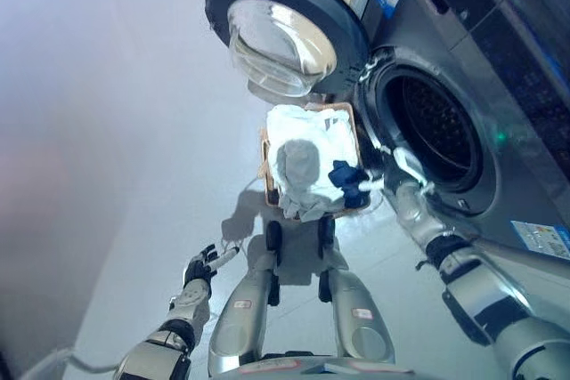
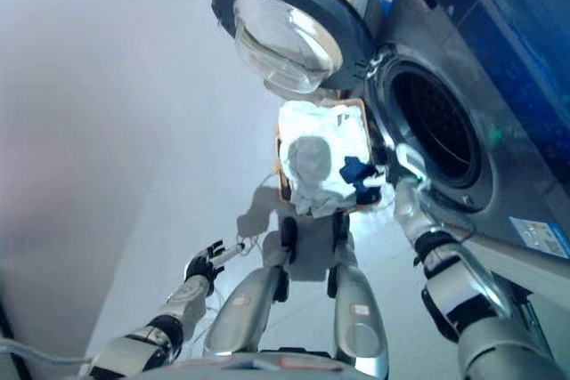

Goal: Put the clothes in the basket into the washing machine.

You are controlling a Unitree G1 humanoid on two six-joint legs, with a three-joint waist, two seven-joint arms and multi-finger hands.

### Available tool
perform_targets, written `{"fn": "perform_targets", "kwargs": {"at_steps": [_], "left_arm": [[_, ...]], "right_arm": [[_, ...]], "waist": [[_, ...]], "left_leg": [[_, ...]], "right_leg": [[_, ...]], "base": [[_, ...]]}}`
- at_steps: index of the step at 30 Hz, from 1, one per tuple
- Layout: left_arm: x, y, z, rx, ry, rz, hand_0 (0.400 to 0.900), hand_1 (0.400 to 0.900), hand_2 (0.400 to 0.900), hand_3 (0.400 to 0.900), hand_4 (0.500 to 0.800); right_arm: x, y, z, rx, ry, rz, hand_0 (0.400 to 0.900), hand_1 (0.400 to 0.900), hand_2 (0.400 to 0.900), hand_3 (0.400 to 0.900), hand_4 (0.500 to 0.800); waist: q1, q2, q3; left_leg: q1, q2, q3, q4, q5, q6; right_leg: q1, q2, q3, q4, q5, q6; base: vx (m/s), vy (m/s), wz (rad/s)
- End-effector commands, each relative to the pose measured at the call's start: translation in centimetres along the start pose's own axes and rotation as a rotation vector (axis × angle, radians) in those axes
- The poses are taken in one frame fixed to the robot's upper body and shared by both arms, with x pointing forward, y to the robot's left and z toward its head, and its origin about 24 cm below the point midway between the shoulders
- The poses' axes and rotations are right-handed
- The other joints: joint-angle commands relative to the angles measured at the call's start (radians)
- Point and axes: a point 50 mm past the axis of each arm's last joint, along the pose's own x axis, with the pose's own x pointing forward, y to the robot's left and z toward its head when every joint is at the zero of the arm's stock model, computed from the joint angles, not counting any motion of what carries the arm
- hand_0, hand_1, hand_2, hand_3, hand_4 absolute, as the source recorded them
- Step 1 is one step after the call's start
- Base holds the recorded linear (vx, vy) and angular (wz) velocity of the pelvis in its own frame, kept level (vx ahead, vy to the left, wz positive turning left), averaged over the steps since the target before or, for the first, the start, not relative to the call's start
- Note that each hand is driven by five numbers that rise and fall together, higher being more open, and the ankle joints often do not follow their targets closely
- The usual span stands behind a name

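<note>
Left hand (image 1: 200, 270): low at the left of the view, fingers loosely spread and holding nothing. It hangs over bare floor (image 1: 107, 157), well apart from all laundry. The basket lies ahead of it and to its right.

Basket (image 1: 346, 113): stands on the floor directly ahead of the robot, just beside the washer front and below the open door. Its long axis runs away from the robot, roughly parallel to the washer face. It is heaped with white clothes (image 1: 307, 135); a dark blue piece (image 1: 349, 180) lies on the near right corner of the heap.

Door (image 1: 280, 28): swung fully open, beyond the basket; it does not bar the path from basket to drum.

Right hand (image 1: 405, 186): the nearer hand by far, raised between the basket's near right corner and the lower lip of the drum opening. The blue piece lies just to its left, close enough that contact cannot be ruled out. Whether the fingers are curled or straight cannot be told.

Drum (image 1: 436, 131): open and dark, just ahead and to the right of the right hand; no cloth is visible inside. Judgement: the load remains in the basket, and the transfer is a short carry from left to right.
</note>
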Motion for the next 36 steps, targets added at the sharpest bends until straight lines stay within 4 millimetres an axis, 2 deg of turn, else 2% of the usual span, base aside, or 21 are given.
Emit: {"fn": "perform_targets", "kwargs": {"at_steps": [1,6,8,12,17,18,23,29,30,31,32,36], "left_arm": [[0.0,0.4,0.2,0.007,-0.03,0.035,0.9,0.9,0.9,0.9,0.8],[0.4,-0.3,4.8,-0.088,-0.178,0.023,0.9,0.9,0.9,0.9,0.8],[0.4,-0.6,6.6,-0.129,-0.239,0.023,0.9,0.9,0.9,0.9,0.8],[0.2,-1.1,9.1,-0.167,-0.313,0.008,0.9,0.9,0.9,0.9,0.8],[0.1,-1.5,10.4,-0.172,-0.356,0.001,0.9,0.9,0.9,0.9,0.8],[0.0,-1.6,10.6,-0.171,-0.364,-0.002,0.9,0.9,0.9,0.9,0.8],[-0.4,-2.1,11.1,-0.188,-0.401,-0.026,0.9,0.9,0.9,0.9,0.8],[-0.2,-2.0,10.8,-0.213,-0.377,-0.031,0.9,0.9,0.9,0.9,0.8],[-0.2,-2.1,10.8,-0.218,-0.375,-0.034,0.9,0.9,0.9,0.9,0.8],[-0.2,-2.1,10.8,-0.217,-0.375,-0.034,0.9,0.9,0.9,0.9,0.8],[-0.2,-2.1,10.6,-0.22,-0.371,-0.033,0.9,0.9,0.9,0.9,0.8],[-0.1,-2.1,9.9,-0.214,-0.348,-0.026,0.9,0.9,0.9,0.9,0.8]], "right_arm": [[0.9,-2.5,1.1,-0.046,-0.058,-0.14,0.9,0.9,0.9,0.9,0.8],[2.0,-6.1,2.2,-0.064,-0.055,-0.268,0.9,0.9,0.9,0.9,0.8],[2.2,-6.9,2.3,-0.07,-0.048,-0.321,0.9,0.9,0.9,0.9,0.8],[2.3,-7.4,2.3,-0.074,-0.033,-0.343,0.9,0.9,0.9,0.9,0.8],[2.2,-7.2,0.6,-0.201,0.067,-0.335,0.9,0.9,0.9,0.9,0.8],[2.2,-7.7,0.4,-0.215,0.085,-0.354,0.9,0.9,0.9,0.9,0.8],[2.4,-9.4,0.2,-0.279,0.094,-0.382,0.9,0.9,0.9,0.9,0.8],[2.4,-9.8,-0.1,-0.311,0.094,-0.343,0.9,0.9,0.9,0.9,0.8],[2.5,-10.0,0.1,-0.309,0.084,-0.346,0.535,0.535,0.535,0.535,0.581],[2.5,-10.0,0.1,-0.309,0.084,-0.346,0.42,0.42,0.42,0.42,0.512],[2.5,-10.0,0.2,-0.307,0.082,-0.348,0.4,0.4,0.4,0.4,0.5],[2.4,-9.6,0.2,-0.286,0.078,-0.351,0.4,0.4,0.4,0.4,0.5]], "waist": [[0.01,0.026,-0.004],[0.018,0.052,0.046],[0.018,0.059,0.06],[0.022,0.065,0.065],[0.034,0.079,0.07],[0.037,0.084,0.069],[0.058,0.099,0.051],[0.068,0.099,0.023],[0.069,0.096,0.015],[0.069,0.096,0.014],[0.069,0.094,0.01],[0.068,0.083,-0.007]], "left_leg": [[-0.051,0.006,-0.005,0.043,-0.065,-0.053],[-0.239,-0.02,0.011,0.205,-0.104,-0.052],[-0.335,-0.026,0.013,0.295,-0.129,-0.047],[-0.501,-0.032,0.016,0.465,-0.178,-0.034],[-0.632,-0.042,0.014,0.594,-0.218,-0.026],[-0.656,-0.044,0.016,0.62,-0.222,-0.025],[-0.761,-0.049,0.021,0.695,-0.23,-0.023],[-0.848,-0.053,0.016,0.747,-0.233,-0.023],[-0.857,-0.052,0.018,0.74,-0.229,-0.024],[-0.858,-0.052,0.018,0.74,-0.229,-0.024],[-0.859,-0.051,0.019,0.736,-0.227,-0.024],[-0.853,-0.054,0.013,0.714,-0.218,-0.027]], "right_leg": [[-0.165,-0.009,0.035,0.327,-0.228,0.071],[-0.336,-0.029,0.053,0.446,-0.241,0.067],[-0.419,-0.037,0.063,0.519,-0.256,0.063],[-0.563,-0.052,0.077,0.651,-0.286,0.052],[-0.69,-0.072,0.084,0.779,-0.325,0.043],[-0.715,-0.079,0.086,0.806,-0.33,0.04],[-0.821,-0.086,0.095,0.88,-0.338,0.038],[-0.913,-0.088,0.095,0.933,-0.344,0.035],[-0.922,-0.09,0.095,0.928,-0.342,0.036],[-0.923,-0.09,0.095,0.928,-0.342,0.036],[-0.926,-0.09,0.096,0.925,-0.34,0.037],[-0.92,-0.087,0.099,0.909,-0.335,0.038]], "base": [[-0.04,0.015,0.02],[-0.06,0.027,0.04],[-0.05,0.023,0.06],[-0.06,0.016,0.1],[-0.04,0.017,0.12],[-0.05,0.02,0.11],[-0.04,0.02,0.05],[-0.02,-0.003,0.03],[-0.02,-0.001,0.04],[0.0,0.0,0.0],[0.01,-0.006,-0.04],[0.0,-0.003,0.0]]}}
